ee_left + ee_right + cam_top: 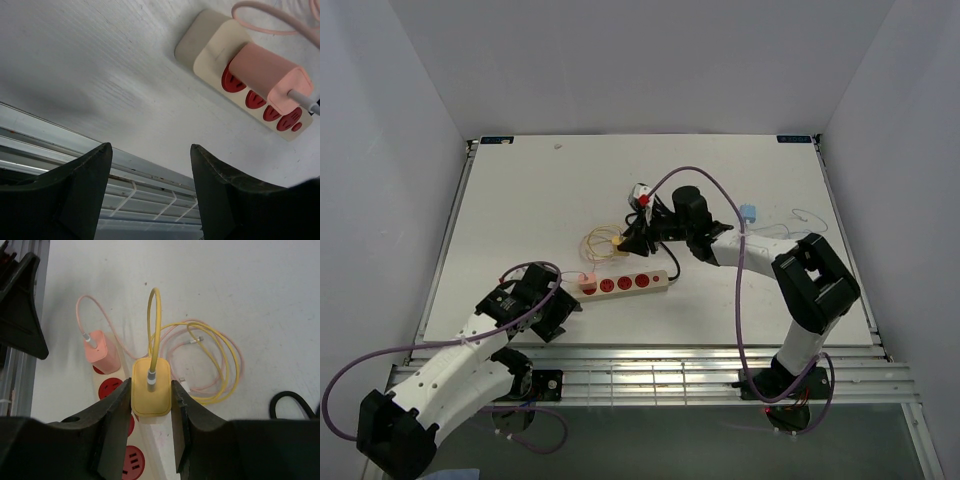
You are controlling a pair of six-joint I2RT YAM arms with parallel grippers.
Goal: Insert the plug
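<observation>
your right claw (pixel 150 387) is clenched on the yellow square plug (pixel 150 400), held over the cream power strip with red sockets (pixel 625 283), just beside the seated pink plug (pixel 102 352). your left claw (pixel 150 155) is released, empty.

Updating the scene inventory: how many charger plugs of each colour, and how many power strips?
Pink plastic block charger plug, seated in the strip: 1
Yellow plastic block charger plug: 1
Blue plastic block charger plug: 1
Cream plastic power strip with red sockets: 1
Total: 4
</observation>
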